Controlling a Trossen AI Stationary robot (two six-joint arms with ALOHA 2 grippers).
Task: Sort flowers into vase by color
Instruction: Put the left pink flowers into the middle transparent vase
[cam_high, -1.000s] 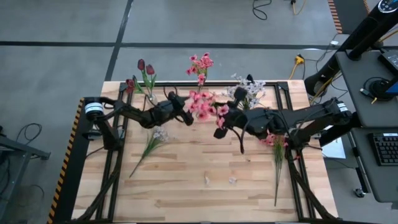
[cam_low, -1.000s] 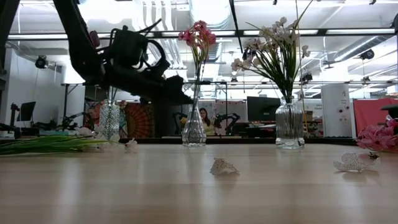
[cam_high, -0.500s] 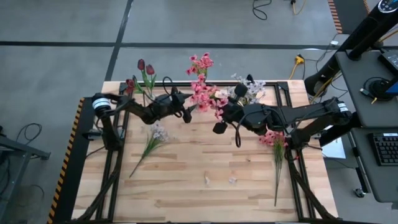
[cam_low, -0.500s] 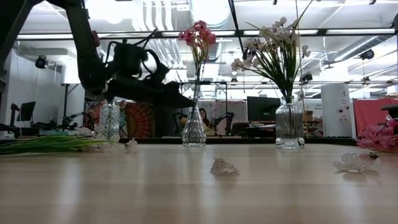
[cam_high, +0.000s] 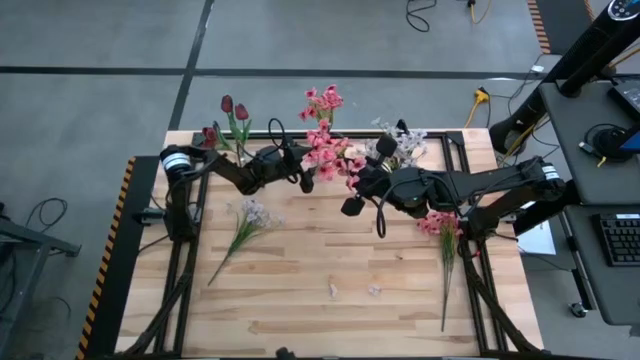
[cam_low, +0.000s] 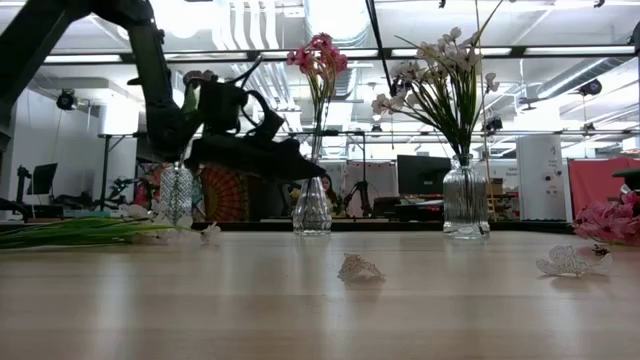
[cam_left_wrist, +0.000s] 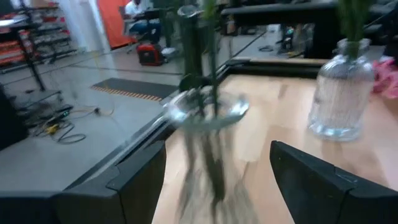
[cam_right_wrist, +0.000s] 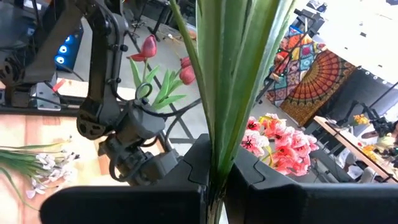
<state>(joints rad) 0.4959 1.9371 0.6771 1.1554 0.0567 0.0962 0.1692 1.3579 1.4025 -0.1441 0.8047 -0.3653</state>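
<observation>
Pink flower stem (cam_right_wrist: 230, 106), clamped in shut right gripper (cam_right_wrist: 214, 165), hung at 4 o'clock from middle vase (cam_low: 312, 208); left gripper (cam_left_wrist: 214, 180) open, empty.

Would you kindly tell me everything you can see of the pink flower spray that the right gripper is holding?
The pink flower spray is a cluster of pink blooms on long green stems and leaves, artificial by its look. The right gripper is shut on the stems, which rise between its dark fingers. From above, the blooms hang over the far middle of the table, near the middle vase, between the two arms. It is off the table; nothing else visibly touches it.
</observation>
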